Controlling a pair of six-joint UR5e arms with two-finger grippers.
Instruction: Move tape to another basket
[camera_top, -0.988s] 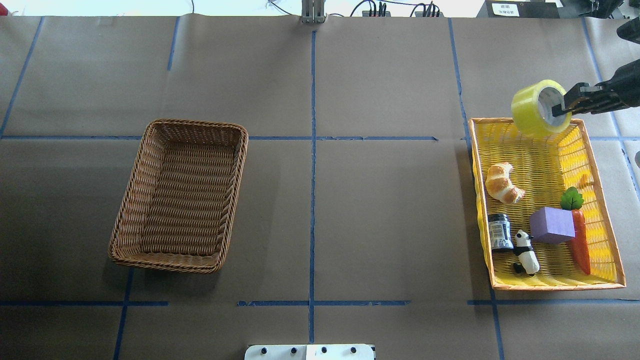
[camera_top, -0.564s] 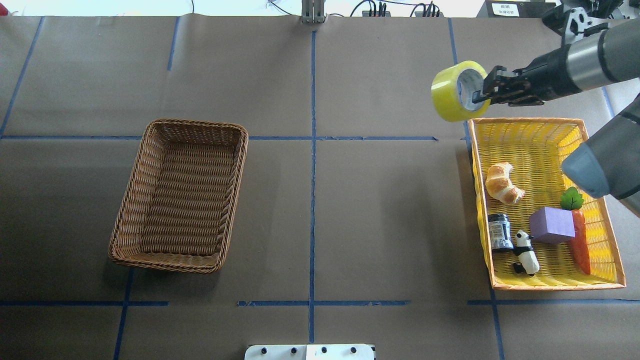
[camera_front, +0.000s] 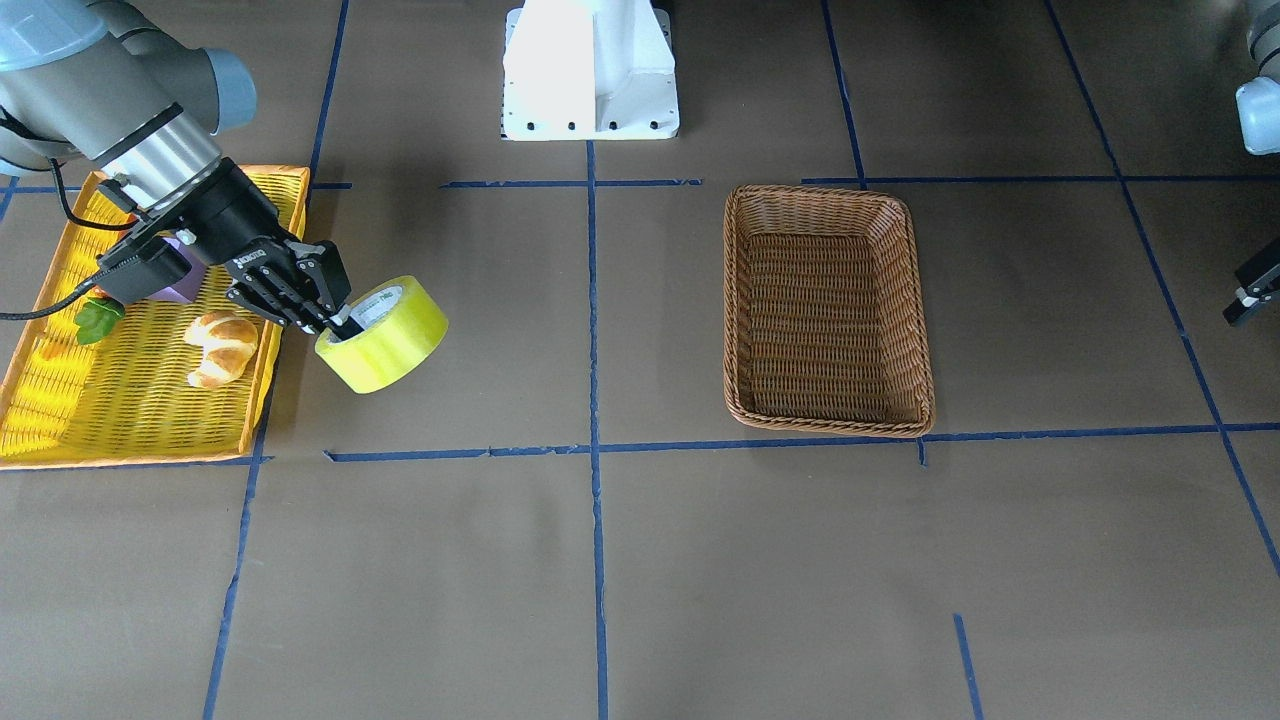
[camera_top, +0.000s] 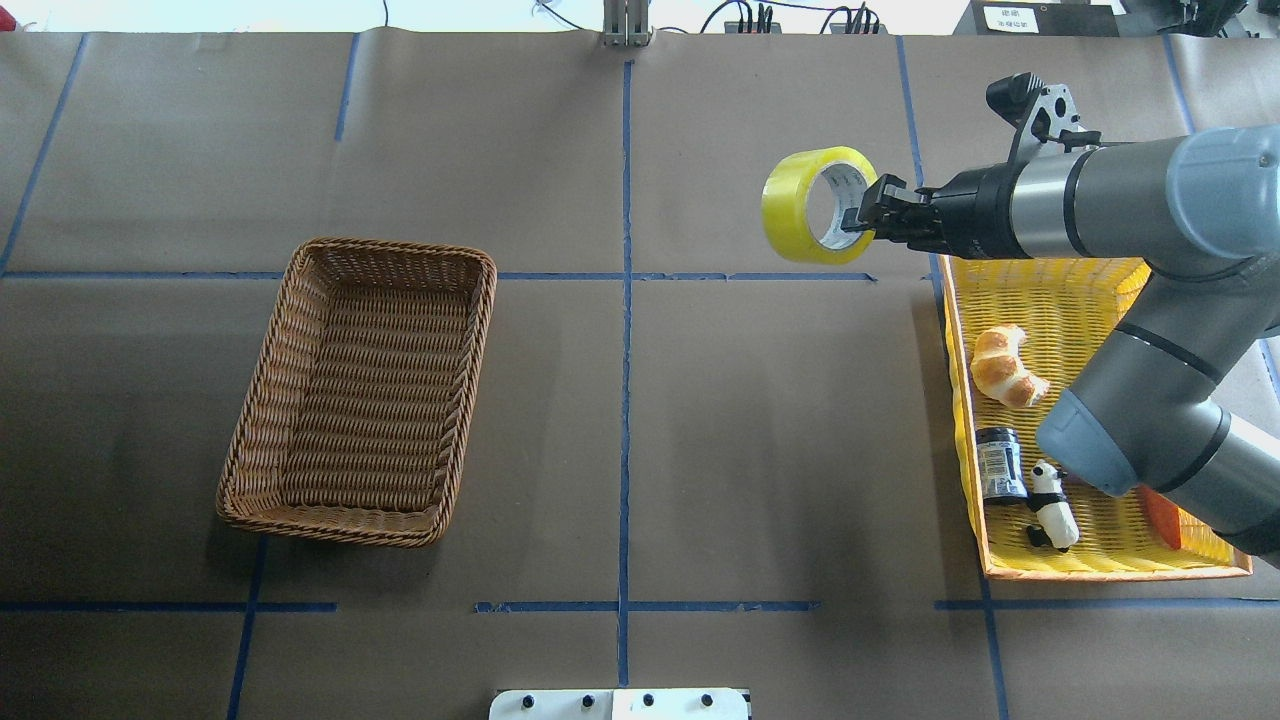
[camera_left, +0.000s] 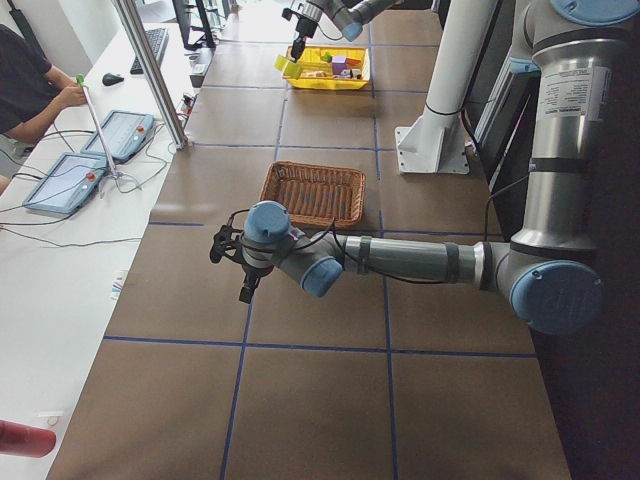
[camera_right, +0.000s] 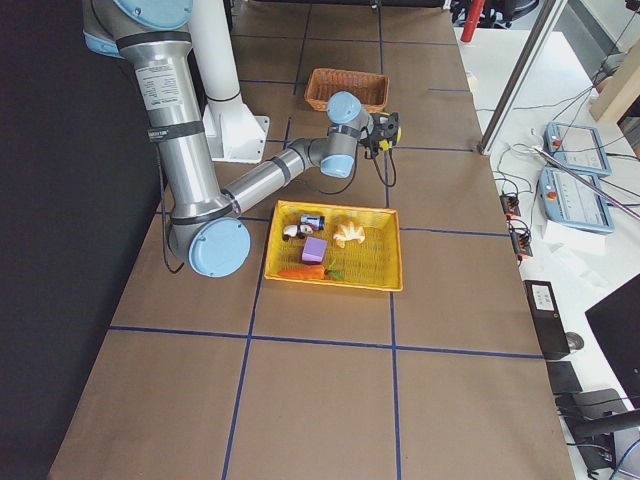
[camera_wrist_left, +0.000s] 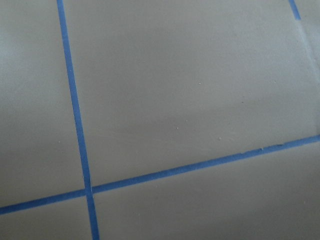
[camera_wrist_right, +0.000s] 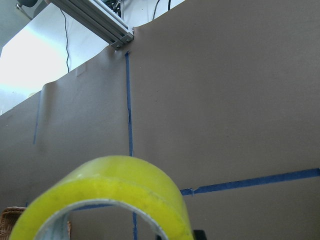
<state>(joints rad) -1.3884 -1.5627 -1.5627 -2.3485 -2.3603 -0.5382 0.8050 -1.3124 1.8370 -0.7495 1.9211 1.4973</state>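
The tape (camera_top: 785, 205), a wide yellow roll with a pale core, hangs in the air over the table, just left of the yellow mesh basket's far corner. My right gripper (camera_top: 858, 212) is shut on the roll's wall, with one finger inside the core. The front view shows the same grip (camera_front: 335, 322) on the tape (camera_front: 395, 340). The roll fills the bottom of the right wrist view (camera_wrist_right: 115, 185). The brown wicker basket (camera_top: 480, 330) is empty, far to the left of the tape. My left gripper (camera_left: 240, 275) hovers over bare table beyond the wicker basket; I cannot tell whether it is open.
The yellow mesh basket (camera_top: 1060, 300) at the right holds a croissant (camera_top: 1005, 365), a dark jar (camera_top: 1000, 462), a panda figure (camera_top: 1050, 505) and a carrot partly under my right arm. Blue tape lines cross the brown table. The robot base (camera_front: 590, 70) stands at the near middle edge.
My right arm has swung left with the tape, from above the yellow basket's far corner to over the open table left of it. The wicker basket has not moved.
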